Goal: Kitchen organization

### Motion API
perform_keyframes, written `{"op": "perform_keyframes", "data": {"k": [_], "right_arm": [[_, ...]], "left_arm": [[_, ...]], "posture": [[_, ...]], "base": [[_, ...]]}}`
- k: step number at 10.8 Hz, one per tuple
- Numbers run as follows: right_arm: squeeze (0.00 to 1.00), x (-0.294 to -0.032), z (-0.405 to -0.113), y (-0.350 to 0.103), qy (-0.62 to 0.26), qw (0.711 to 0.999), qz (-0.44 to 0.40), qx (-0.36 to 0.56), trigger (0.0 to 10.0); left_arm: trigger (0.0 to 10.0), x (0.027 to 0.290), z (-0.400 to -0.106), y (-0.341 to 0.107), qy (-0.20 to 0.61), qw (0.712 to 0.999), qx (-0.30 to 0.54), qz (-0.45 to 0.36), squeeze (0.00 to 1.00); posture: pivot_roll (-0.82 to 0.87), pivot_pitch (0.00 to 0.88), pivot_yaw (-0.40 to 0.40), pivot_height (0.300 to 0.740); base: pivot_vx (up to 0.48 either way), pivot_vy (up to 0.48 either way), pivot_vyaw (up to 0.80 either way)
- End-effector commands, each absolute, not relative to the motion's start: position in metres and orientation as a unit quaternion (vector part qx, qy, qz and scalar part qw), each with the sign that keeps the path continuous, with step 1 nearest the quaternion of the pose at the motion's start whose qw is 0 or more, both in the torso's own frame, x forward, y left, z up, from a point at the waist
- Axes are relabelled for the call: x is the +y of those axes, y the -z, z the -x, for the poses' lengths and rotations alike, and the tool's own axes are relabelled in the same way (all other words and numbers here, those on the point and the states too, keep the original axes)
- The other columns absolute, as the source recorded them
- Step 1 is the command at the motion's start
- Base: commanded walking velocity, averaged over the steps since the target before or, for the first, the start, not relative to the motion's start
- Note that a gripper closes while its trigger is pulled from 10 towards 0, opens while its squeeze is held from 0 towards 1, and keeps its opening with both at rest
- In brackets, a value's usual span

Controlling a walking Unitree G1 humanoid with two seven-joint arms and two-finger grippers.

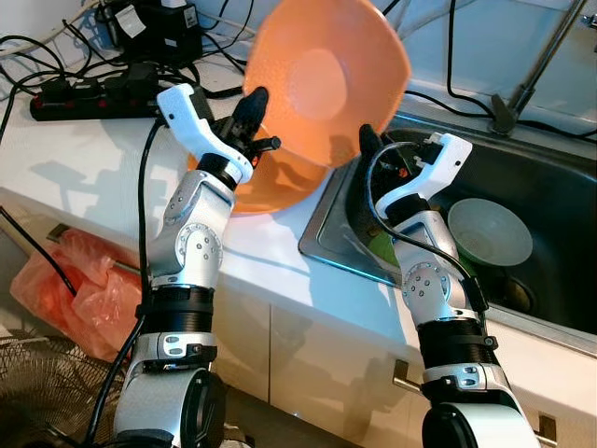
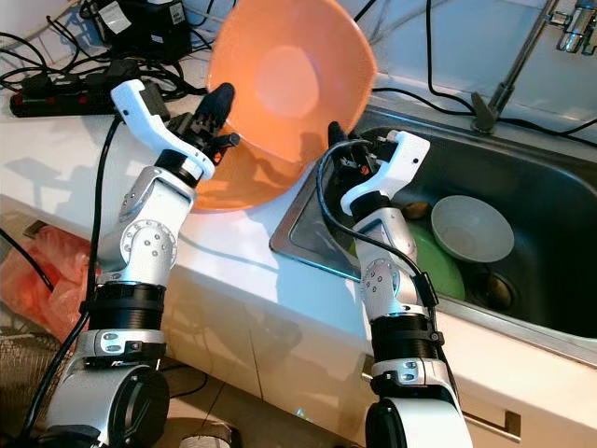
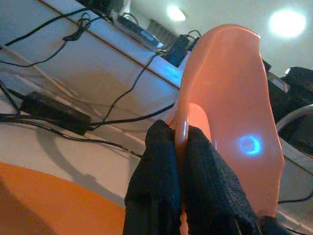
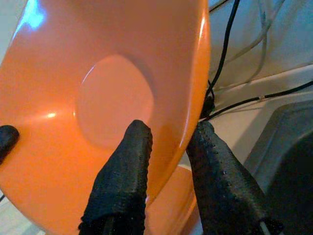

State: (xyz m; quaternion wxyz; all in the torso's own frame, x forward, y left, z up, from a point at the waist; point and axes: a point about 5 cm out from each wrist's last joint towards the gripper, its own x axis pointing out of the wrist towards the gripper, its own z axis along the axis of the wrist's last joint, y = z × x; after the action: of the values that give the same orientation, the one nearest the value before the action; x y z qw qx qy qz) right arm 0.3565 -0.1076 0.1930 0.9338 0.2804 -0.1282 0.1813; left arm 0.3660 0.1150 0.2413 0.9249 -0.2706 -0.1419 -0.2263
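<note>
The left gripper [image 1: 254,105] clamps, and the open right gripper [image 4: 168,142] straddles, opposite rims of an orange bowl [image 1: 326,79], tilted above a second orange bowl [image 1: 275,187] on the countertop [image 1: 84,159] beside the sink [image 1: 550,215].

No readable text, brand, number or sign anywhere. White labels on the black box [image 1: 154,21] up behind the left gripper [image 1: 250,117] are too small and blurred to make out. The orange bowl [image 1: 326,79] pinched by the left gripper, the power strip [image 1: 98,93] beside the left gripper and the white bowl [image 1: 490,231] in the sink [image 1: 560,196] past the right gripper [image 1: 370,145] carry no lettering that can be read.
</note>
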Motion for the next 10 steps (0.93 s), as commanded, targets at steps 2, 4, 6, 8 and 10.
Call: {"op": "perform_keyframes", "data": {"k": [2,4,6,8,10], "right_arm": [[0.0,-0.1082,-0.354,-0.1934,-0.188,0.93,-0.29,-0.127,10.0],[0.0,-0.1086,-0.3544,-0.1945,-0.187,0.929,-0.293,-0.128,10.0],[0.0,-0.1104,-0.3549,-0.1957,-0.184,0.928,-0.297,-0.132,0.0],[0.0,-0.1113,-0.3548,-0.1959,-0.182,0.927,-0.299,-0.133,0.0],[0.0,-0.1119,-0.3549,-0.1969,-0.181,0.925,-0.307,-0.133,0.0]], "left_arm": [[10.0,0.104,-0.3584,-0.2539,0.274,0.909,-0.165,0.266,0.0],[10.0,0.0996,-0.3557,-0.2548,0.296,0.905,-0.164,0.258,0.0],[10.0,0.0974,-0.3549,-0.2525,0.301,0.906,-0.158,0.253,0.0],[10.0,0.0979,-0.3551,-0.2512,0.298,0.908,-0.154,0.249,0.0],[10.0,0.0976,-0.356,-0.2479,0.292,0.917,-0.149,0.228,0.0]], "posture": [[0.22,0.055,-0.027,0.74],[0.22,0.057,-0.026,0.74],[0.22,0.059,-0.026,0.74],[0.22,0.059,-0.027,0.74],[0.22,0.06,-0.028,0.74]], "base": [[0.0,0.0,0.0],[0.0,0.0,0.0],[0.0,0.0,0.0],[0.0,0.0,0.0],[0.0,0.0,0.0]]}}
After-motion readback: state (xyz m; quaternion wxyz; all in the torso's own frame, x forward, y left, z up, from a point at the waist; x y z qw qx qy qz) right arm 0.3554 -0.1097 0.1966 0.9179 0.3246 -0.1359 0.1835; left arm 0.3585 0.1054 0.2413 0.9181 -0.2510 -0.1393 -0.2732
